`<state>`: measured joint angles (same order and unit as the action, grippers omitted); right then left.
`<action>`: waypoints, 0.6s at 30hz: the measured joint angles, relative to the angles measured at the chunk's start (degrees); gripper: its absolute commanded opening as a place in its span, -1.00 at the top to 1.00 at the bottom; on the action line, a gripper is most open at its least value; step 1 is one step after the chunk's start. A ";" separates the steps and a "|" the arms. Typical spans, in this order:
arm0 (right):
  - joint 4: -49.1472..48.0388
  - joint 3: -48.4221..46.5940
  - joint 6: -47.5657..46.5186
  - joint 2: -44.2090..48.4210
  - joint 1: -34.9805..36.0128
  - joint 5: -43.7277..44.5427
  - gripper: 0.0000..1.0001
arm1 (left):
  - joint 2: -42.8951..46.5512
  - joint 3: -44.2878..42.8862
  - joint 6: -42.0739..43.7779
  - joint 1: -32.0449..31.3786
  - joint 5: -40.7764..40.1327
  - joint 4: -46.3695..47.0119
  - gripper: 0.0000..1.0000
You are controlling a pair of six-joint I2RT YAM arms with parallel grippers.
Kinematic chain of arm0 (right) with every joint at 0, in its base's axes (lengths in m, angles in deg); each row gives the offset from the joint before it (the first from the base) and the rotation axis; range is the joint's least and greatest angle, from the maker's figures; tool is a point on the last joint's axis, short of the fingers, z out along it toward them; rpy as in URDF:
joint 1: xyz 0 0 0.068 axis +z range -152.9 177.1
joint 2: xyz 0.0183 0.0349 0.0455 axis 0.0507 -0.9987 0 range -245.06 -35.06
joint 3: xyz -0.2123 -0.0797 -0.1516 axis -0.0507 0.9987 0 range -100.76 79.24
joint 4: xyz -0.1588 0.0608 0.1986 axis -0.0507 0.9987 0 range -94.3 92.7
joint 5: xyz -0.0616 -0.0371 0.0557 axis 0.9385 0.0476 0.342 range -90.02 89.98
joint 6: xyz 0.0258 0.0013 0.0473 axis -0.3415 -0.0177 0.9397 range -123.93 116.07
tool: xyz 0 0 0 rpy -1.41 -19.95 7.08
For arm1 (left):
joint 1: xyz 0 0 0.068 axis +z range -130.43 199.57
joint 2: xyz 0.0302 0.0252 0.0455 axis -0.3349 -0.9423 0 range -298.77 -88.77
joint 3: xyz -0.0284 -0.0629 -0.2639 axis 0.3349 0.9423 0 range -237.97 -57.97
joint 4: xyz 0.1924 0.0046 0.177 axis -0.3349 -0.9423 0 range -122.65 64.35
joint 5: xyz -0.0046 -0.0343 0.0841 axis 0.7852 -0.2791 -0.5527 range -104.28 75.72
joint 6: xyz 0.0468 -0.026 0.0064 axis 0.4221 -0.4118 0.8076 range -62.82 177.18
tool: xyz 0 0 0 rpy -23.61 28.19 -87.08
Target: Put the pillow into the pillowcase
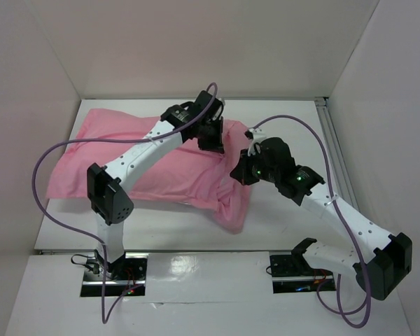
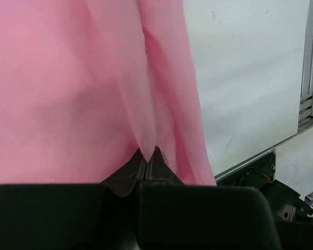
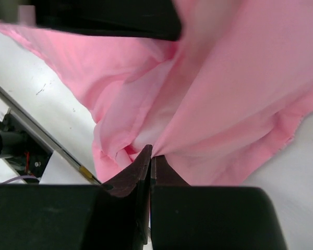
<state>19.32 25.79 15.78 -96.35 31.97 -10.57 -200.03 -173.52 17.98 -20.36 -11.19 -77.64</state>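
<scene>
Okay, wrist views: left gripper (image 2: pixel 147 156) and right gripper (image 3: pixel 150 156) each pinch pillowcase (image 1: pixel 77 161) folds tight; top view hides fingertips, shows pillowcase spread on table (image 1: pixel 161 227).

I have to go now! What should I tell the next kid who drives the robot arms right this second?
Left tool: shut on the pillowcase, pinching a fold at its right end, far side.
Right tool: shut on the same bunched end, nearer side.
The pillowcase lies plump across the table. No bare pillow shows, so it seems to be inside.
Left to do, probably: tug the open end straight, check nothing pokes out, let go.
</scene>
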 measured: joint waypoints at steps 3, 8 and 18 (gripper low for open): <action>0.07 0.00 0.02 -0.33 0.04 1.18 1.00 | 4.79 3.72 0.00 0.00 -0.55 0.15 1.00; 2.67 -0.57 -0.02 -3.85 0.15 2.60 0.26 | 15.06 7.61 0.00 0.26 -0.13 -0.13 1.00; 7.04 -11.80 2.62 -7.87 0.24 13.90 0.13 | 17.59 9.60 0.00 0.52 2.84 -0.52 1.00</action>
<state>26.36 13.99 18.40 -104.22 32.21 3.33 -182.43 -163.92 17.98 -19.83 -8.35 -78.16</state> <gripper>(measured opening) 0.447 0.038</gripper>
